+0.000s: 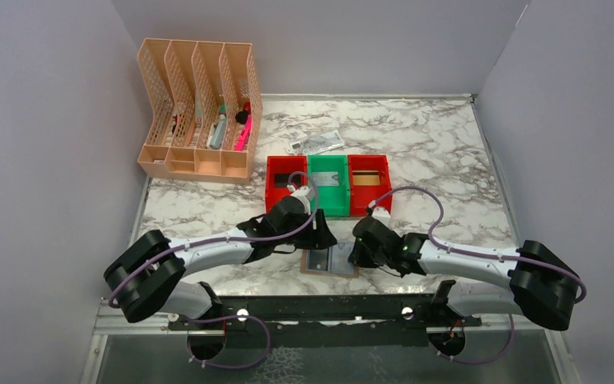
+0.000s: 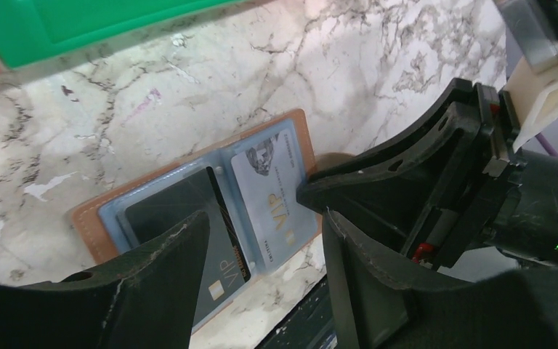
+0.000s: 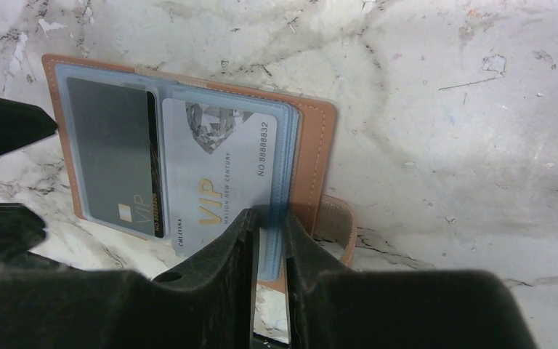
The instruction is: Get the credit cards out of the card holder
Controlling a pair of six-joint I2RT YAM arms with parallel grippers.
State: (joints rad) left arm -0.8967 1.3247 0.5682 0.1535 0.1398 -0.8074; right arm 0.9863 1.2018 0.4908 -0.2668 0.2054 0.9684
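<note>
My card holder (image 1: pixel 329 262) lies open and flat at the near edge of the bench (image 1: pixel 448 160), between my two arms. Its near long side is almost on the bench lip, with the black rail (image 1: pixel 320 308) just beyond, so there is little room toward me. Close on its far side stand three bins in a row: a left red bin (image 1: pixel 286 160), a green bin (image 1: pixel 329 206) and a right red bin (image 1: pixel 368 162). Bare marble runs right of the holder, and my left arm fills the left side. My right jaws are clenched on the right edge of the holder's right pale blue panel, at the near right corner of the silver card (image 3: pixel 218 167). I cannot tell whether the card itself is in the pinch or only the sleeve. A tan strap tab (image 3: pixel 336 218) sticks out of the holder's right edge, just beside them. My left jaws are released, spread wide over the holder above the dark card (image 2: pixel 178 211) in the left panel; they do not touch it. Both cards sit in their sleeves. The silver card carries a diamond picture, a gold "VIP", "NEW CENTURY", "NO 88888832" and "CHLITINA". The dark card shows a pale "VIP", a small light chip mark and a gold-lettered strip along its right edge, too small to read. A peach file rack (image 1: pixel 200 112) stands far left, and a crumpled paper note (image 1: pixel 316 142) lies beyond the bins.
</note>
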